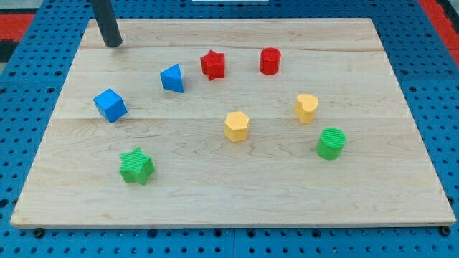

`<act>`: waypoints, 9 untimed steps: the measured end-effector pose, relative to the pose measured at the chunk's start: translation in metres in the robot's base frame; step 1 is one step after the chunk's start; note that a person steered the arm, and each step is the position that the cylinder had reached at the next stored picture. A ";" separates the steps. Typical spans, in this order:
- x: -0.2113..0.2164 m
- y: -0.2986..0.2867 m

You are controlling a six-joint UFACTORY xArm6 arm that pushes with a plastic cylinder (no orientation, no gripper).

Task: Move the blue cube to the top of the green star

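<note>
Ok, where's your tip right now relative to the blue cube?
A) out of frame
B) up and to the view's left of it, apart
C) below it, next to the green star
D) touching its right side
B: my tip rests near the board's top-left corner, clearly apart from the blue cube, which sits above the green star.

My straight dark rod leans slightly in from the view's top left; my tip [113, 44] rests low, touching nothing.
</note>
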State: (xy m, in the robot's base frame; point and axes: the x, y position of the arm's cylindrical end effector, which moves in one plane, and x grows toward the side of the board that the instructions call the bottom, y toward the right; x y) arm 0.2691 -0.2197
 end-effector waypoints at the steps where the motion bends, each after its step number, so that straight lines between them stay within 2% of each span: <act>1: 0.012 0.000; 5: 0.018 0.000; 6: 0.032 0.000; 8: 0.092 0.000; 9: 0.092 0.002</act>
State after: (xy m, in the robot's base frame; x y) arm 0.3613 -0.2173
